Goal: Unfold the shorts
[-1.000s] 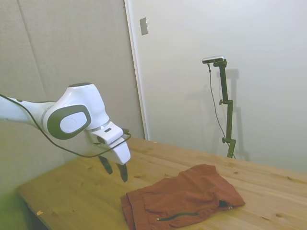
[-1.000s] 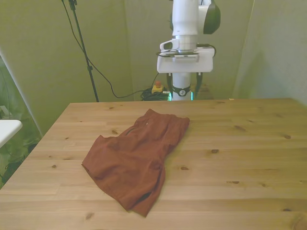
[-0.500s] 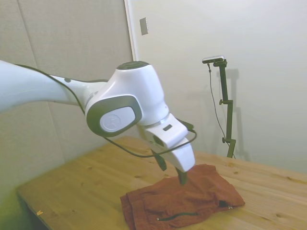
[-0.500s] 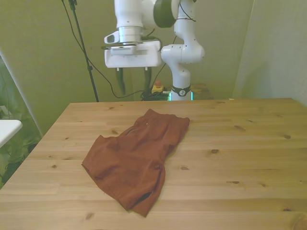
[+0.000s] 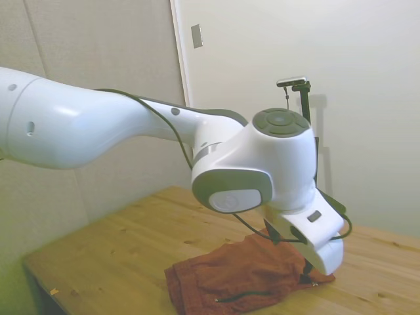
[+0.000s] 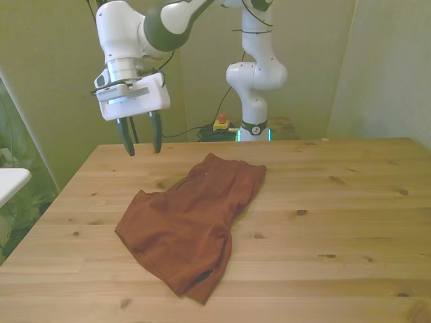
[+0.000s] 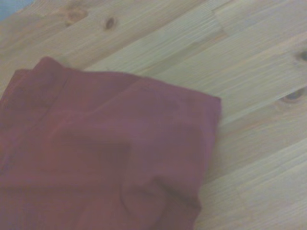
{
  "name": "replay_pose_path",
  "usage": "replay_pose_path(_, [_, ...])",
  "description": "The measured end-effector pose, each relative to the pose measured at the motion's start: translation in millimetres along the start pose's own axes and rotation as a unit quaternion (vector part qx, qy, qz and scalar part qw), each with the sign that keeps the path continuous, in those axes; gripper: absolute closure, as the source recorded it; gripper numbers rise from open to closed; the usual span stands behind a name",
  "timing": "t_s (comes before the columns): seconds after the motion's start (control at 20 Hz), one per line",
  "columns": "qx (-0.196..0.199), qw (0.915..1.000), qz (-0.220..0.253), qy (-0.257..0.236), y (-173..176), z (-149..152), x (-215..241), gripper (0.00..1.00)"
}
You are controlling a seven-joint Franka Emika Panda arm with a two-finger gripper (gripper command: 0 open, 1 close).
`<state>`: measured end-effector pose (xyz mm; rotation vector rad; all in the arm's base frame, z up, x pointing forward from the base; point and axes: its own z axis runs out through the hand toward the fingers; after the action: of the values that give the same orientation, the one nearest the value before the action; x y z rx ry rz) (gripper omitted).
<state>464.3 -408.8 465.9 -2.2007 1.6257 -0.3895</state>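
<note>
**Gripper spread above the shorts' edge, shorts lying folded**

The shorts (image 6: 188, 225) are the landmark here. They lie on the wooden table (image 6: 337, 222), a rust-red heap folded over on itself, running in the front view from a narrower end near the table's far edge down to a wider end toward the near edge. Their cloth is rumpled, with soft creases across the top layer. In the side view the shorts (image 5: 243, 275) show a dark zipper line along the near side, and part of them is hidden behind the arm's large white joint. The wrist view shows the shorts (image 7: 105, 158) close up and blurred: one folded corner with a rounded edge rests flat on the table (image 7: 249, 72), bare knotty planks all around it.

The gripper (image 6: 141, 138) hangs in the air above the shorts' left edge in the front view, well apart from the cloth and touching nothing. Its two dark fingers (image 6: 126, 140) point down and stand clearly spread, with open space between them and nothing held. In the side view its fingers are mostly hidden behind the arm's own body.

Nothing else lies on the wood near the shorts.
</note>
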Motion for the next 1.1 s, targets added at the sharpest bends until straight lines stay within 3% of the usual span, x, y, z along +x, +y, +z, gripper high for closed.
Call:
replay_pose_path(0.3, [0.032,0.9982,0.019,-0.047,-6,26,29,0.00])
replay_pose_path(0.6, [0.034,0.9962,0.035,-0.073,-1,56,49,0.00])
replay_pose_path(1.05, [0.032,0.9936,0.028,-0.105,-22,111,48,0.00])
replay_pose_path(1.1, [0.030,0.9934,0.028,-0.107,-22,116,48,1.00])
